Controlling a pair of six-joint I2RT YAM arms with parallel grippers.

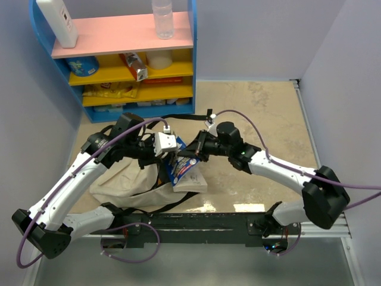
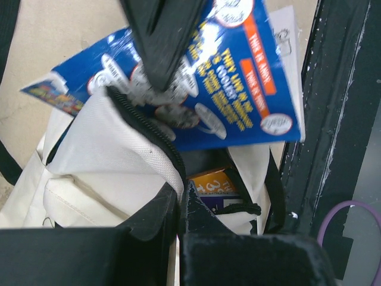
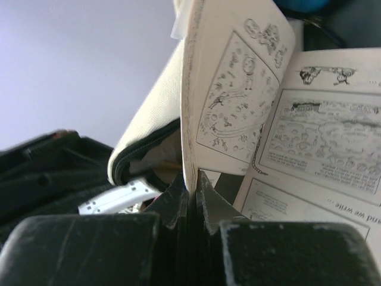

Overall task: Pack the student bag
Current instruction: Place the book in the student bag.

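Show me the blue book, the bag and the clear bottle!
blue book (image 2: 238, 89), left wrist view, on its blue cover.
bag (image 2: 101, 149), left wrist view, on its cream canvas flap.
clear bottle (image 1: 162, 18), top external view, on its body.

- My left gripper (image 2: 181, 202), bottom centre, pinches the cream student bag (image 2: 101, 161) by its zippered rim.
- I see a blue book (image 2: 238, 101) tilted over the opening, upper frame.
- An orange-covered item (image 2: 209, 180) lies inside.
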